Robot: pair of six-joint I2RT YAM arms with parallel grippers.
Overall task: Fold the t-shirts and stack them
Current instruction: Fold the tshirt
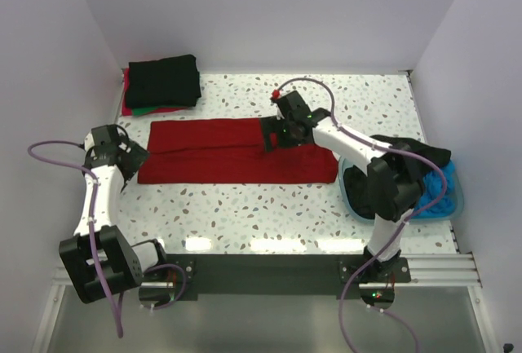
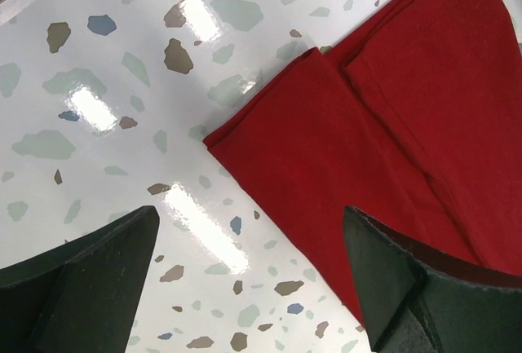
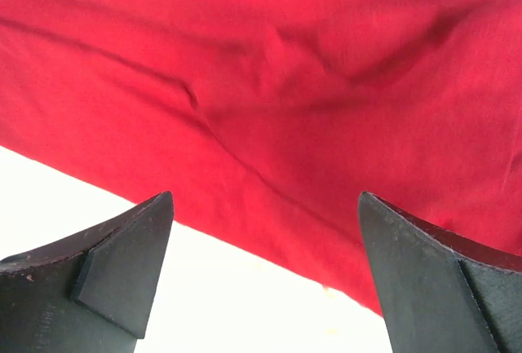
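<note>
A dark red t-shirt (image 1: 236, 153) lies on the table as a long folded band. My left gripper (image 1: 133, 157) is open and empty at the band's left end; the left wrist view shows the shirt's corner (image 2: 326, 149) between its spread fingers. My right gripper (image 1: 269, 135) is open and empty over the shirt's upper middle; in the right wrist view the red cloth (image 3: 277, 84) fills the view and its edge runs between the fingers. A folded stack with a black shirt (image 1: 163, 81) on top of green and red ones sits at the back left.
A translucent teal basin (image 1: 447, 198) at the right holds blue and black cloth (image 1: 416, 153) draped over its rim. White walls close in the table on the left, back and right. The speckled tabletop (image 1: 261, 206) runs below the shirt.
</note>
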